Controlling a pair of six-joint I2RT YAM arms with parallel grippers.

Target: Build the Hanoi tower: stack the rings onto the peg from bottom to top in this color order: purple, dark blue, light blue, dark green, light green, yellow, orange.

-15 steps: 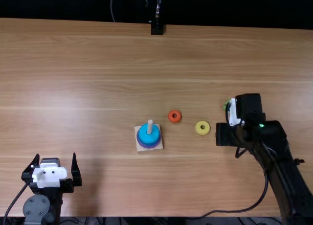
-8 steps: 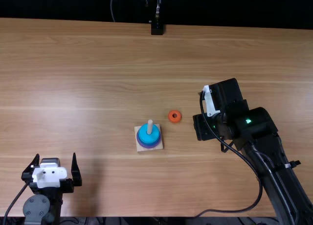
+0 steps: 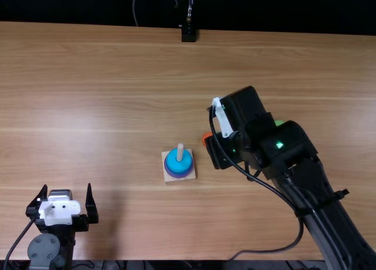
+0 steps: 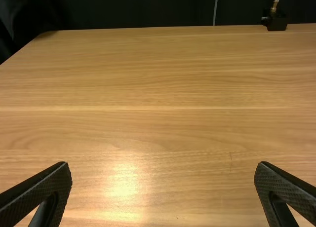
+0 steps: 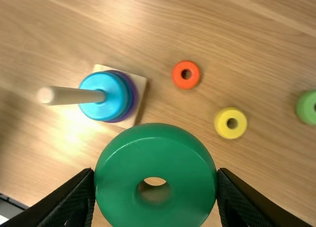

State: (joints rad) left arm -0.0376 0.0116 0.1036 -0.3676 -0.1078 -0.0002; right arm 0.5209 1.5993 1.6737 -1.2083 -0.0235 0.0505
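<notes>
In the top view the right gripper (image 3: 221, 142) hangs just right of the peg base (image 3: 191, 174), partly over the orange ring (image 3: 206, 137). The right wrist view has the right gripper (image 5: 156, 173) shut on the dark green ring (image 5: 155, 163), held above the table beside the base. On the wooden peg (image 5: 74, 95) the light blue ring (image 5: 94, 111) lies on top, with darker blue and purple edges below. The orange ring (image 5: 194, 69), yellow ring (image 5: 220, 124) and light green ring (image 5: 307, 107) lie loose. At lower left, the left gripper (image 3: 67, 189) stands open, empty; the left wrist view has that gripper (image 4: 163, 170) likewise.
The wooden table (image 3: 106, 94) carries a black stand (image 3: 188, 34) at its far edge. A cable (image 3: 270, 192) loops from the right arm toward the near edge. The right arm (image 3: 311, 193) crosses the table's right part.
The right gripper has moved left across the table, from beside the light green ring to near the orange ring and base. It covers the yellow ring in the top view. The left arm has kept still.
</notes>
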